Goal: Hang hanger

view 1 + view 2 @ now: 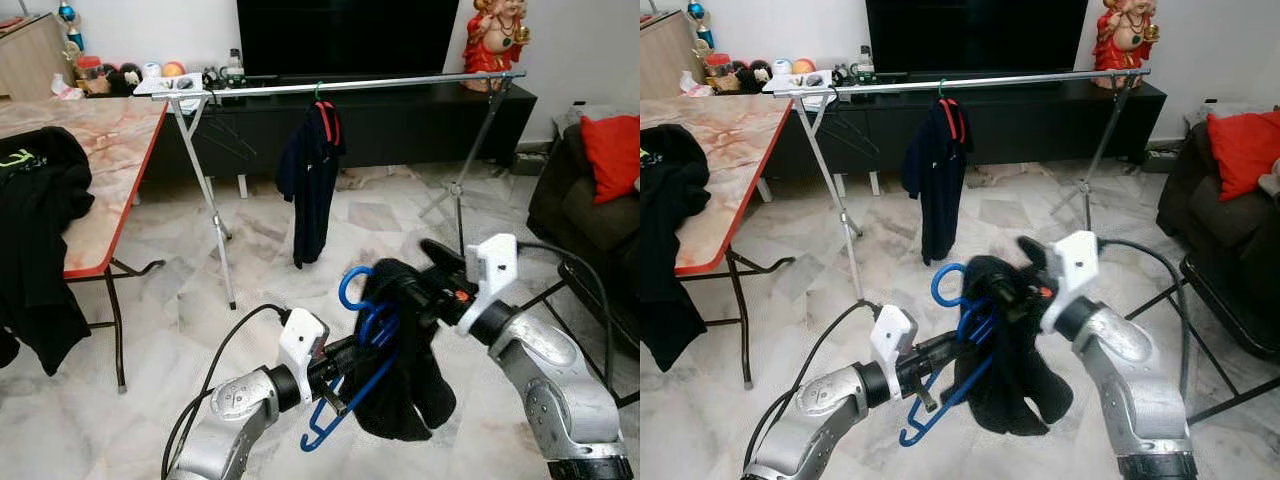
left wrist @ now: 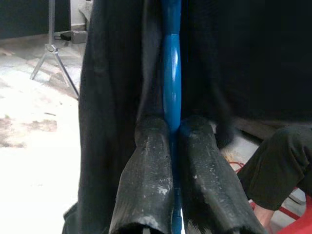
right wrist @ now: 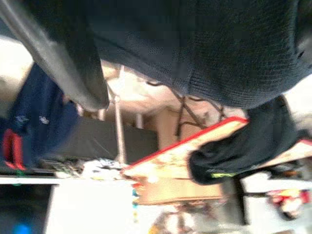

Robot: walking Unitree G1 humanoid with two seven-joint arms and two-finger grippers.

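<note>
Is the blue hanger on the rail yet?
No, the blue hanger is clamped in the left end effector, well short of the rail.

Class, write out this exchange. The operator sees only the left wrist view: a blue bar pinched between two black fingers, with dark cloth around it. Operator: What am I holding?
Observer: The left hand grips a blue hanger low down, hook uppermost, with a black garment draped on it.
Operator: Where is the rail?
Observer: The silver rail stands ahead across the floor, well apart from the hanger.
Operator: Is anything on it?
Observer: A navy shirt hangs near its middle.
</note>
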